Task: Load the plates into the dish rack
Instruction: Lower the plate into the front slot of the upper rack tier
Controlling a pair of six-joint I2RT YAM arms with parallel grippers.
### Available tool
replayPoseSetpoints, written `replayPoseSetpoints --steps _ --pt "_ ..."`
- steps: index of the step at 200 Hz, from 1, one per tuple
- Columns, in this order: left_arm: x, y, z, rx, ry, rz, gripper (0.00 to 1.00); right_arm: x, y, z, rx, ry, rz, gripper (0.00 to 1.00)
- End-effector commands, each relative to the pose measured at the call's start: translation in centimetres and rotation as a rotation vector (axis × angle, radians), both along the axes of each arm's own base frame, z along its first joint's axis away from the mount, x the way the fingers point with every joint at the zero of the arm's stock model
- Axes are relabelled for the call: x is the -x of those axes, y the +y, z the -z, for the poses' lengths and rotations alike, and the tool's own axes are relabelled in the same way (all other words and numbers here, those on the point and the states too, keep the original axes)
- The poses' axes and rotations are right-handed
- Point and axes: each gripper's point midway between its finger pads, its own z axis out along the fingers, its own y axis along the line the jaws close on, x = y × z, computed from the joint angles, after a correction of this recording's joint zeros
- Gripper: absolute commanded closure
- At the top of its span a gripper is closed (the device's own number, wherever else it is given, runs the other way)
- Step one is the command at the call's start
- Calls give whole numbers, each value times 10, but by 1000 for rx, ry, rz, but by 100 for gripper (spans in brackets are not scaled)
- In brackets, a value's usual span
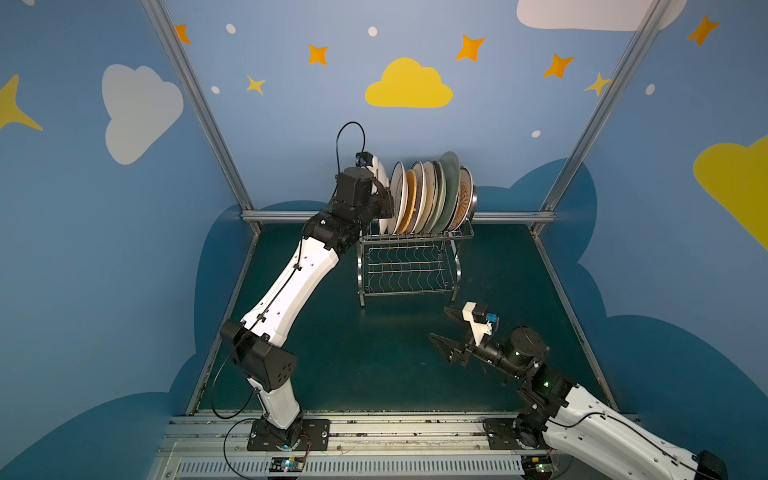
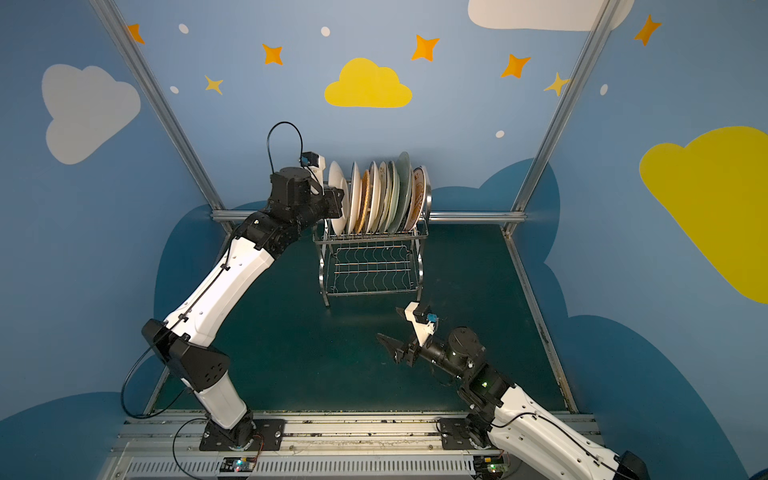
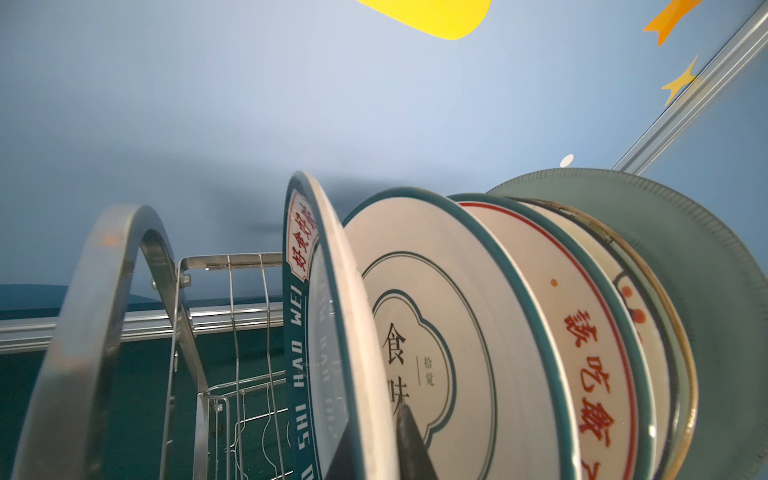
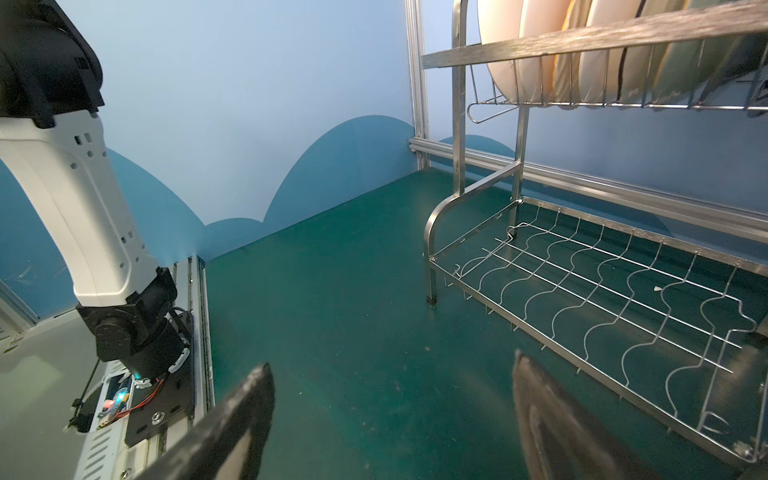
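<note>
Steel wire forms the dish rack (image 1: 409,266), which stands at the middle of both top views, towards the back edge of the green table (image 1: 332,340). The plates (image 1: 428,195) stand on edge in a tight row along its upper tier (image 4: 582,37), leaning slightly to the right of the frame. Its wavy-wire lower shelf (image 4: 602,282) holds nothing. At the left end of the row stands a teal-rimmed plate (image 3: 297,332) with white lettering, seated in the end slot just inside the arched side frame (image 3: 104,311). The left gripper (image 2: 338,203) reaches in from the left of the frame to this plate's edge. In the left wrist view one dark finger (image 3: 409,440) sits between this plate and the next one in the row. The other finger is on the plate's outer, lettered side, but I cannot tell whether the plate is pinched or let go. The right gripper (image 1: 444,328) hovers low over the table in the lower right of the frame, just in front of the rack. Its jaws are spread wide with nothing between them (image 4: 390,370).
</note>
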Motion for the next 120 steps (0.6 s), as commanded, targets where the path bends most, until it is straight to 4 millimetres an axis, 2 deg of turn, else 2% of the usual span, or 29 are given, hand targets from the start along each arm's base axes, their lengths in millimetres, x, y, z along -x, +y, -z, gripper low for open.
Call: replayPoseSetpoints --steps 1,20,43,120 --pt "0 -1 -2 -7 -2 12 83 0 0 -18 -29 -35 5 12" --pt "0 -4 -2 -8 -2 25 79 0 -1 -18 -29 -35 6 12" --pt "0 -6 -5 -7 -6 29 79 0 -1 -18 -28 -35 8 12" --pt "2 -7 -6 -23 1 -16 83 0 1 -17 -24 -28 5 12"
